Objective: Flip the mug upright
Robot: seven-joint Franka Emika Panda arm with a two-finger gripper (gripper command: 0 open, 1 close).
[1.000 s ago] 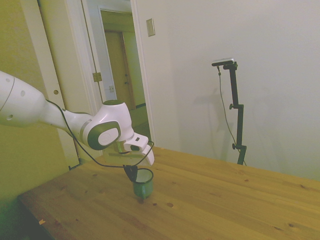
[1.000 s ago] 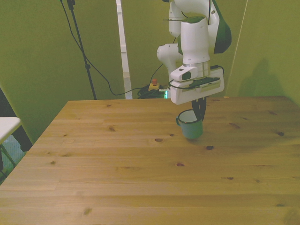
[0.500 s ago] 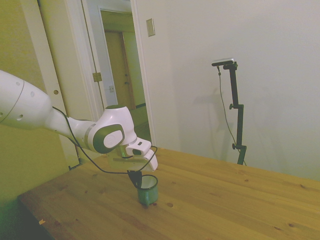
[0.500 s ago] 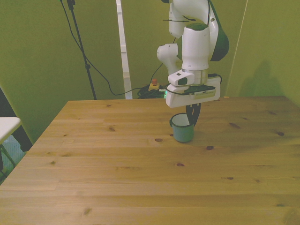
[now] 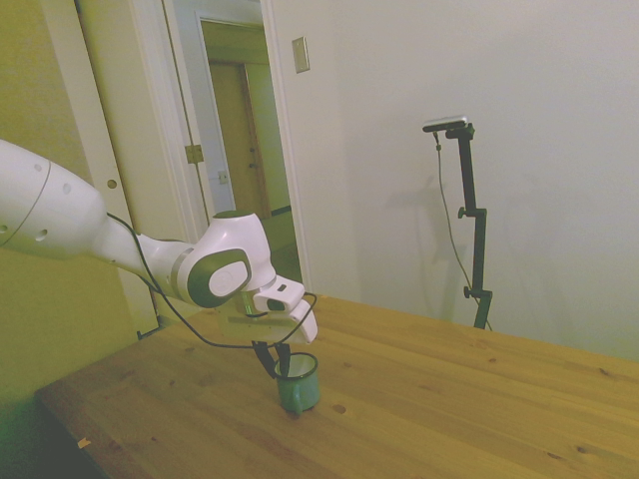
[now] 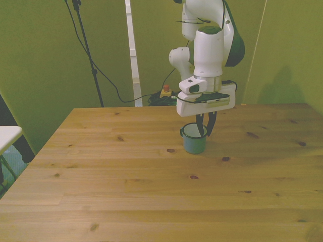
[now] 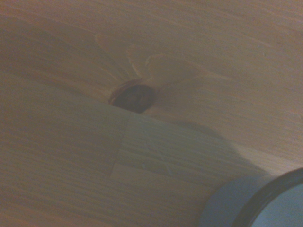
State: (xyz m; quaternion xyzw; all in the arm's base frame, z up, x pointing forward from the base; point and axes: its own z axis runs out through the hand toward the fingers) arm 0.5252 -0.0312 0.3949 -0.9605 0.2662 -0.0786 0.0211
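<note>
The mug (image 5: 298, 382), tilted and lifted a second ago in the side view, now stands upright on the wooden table (image 5: 449, 399), and the gripper (image 5: 271, 358) has spread its fingers narrowly astride the rim. In the front view the mug (image 6: 194, 140) sits level, nearer the front view's left than before, so the flip looks done. The wrist view shows only its rim (image 7: 265, 198) beside a wood knot (image 7: 133, 98).
</note>
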